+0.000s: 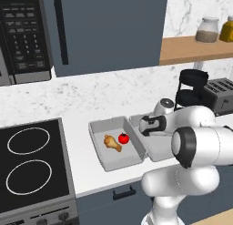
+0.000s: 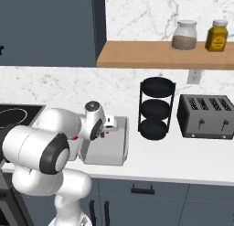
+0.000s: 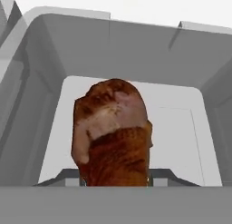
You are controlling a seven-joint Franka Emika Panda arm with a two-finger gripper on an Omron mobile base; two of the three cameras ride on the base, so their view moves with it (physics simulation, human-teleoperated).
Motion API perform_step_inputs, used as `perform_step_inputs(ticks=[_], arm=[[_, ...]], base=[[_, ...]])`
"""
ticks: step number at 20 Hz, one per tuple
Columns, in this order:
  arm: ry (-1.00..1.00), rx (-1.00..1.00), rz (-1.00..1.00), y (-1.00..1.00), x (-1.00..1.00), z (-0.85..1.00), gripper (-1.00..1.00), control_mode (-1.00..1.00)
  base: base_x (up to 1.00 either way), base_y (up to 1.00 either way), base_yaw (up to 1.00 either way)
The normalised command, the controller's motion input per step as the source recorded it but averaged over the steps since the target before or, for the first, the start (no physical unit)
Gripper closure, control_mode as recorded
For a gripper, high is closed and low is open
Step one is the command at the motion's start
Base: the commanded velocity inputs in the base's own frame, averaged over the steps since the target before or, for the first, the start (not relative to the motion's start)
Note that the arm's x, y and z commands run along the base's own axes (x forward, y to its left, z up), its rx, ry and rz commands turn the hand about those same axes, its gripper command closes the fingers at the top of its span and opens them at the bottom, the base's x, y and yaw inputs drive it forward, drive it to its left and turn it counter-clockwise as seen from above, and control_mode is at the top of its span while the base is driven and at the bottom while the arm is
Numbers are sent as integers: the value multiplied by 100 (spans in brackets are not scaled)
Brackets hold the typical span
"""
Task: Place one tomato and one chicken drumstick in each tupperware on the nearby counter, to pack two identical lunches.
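holding a drumstick over the second tupperware, beside the black rack.

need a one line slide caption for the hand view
Hand view: gripper holding a browned chicken drumstick above a light-grey tupperware on the counter.

A black glass cooktop with two white ring burners sat at 8 o'clock in the left base view, a black microwave at 10 o'clock. In the right base view, a silver four-slot toaster stood at 3 o'clock beside a black three-tier round rack; a brown wooden shelf carried a clear glass jar and a yellow jar at 1 o'clock.
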Motion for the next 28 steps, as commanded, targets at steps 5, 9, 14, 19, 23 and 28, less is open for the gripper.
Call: perform_step_inputs(ticks=[5, 9, 14, 19, 23, 28], arm=[[-25, 0, -1, 0, -43, 74, -100, -100], [-22, 0, -1, 0, -67, 96, -100, -100], [-14, 0, 0, 5, -86, 86, -100, -100], [-2, -1, 0, 13, -77, 68, -100, -100], [0, -6, 0, 23, -79, 22, -100, -100], [0, 0, 0, 0, 0, 0, -100, 100]], base=[[0, 0, 0], [0, 0, 0], [0, 0, 0], [0, 0, 0], [0, 0, 0], [-83, -8, -1]])
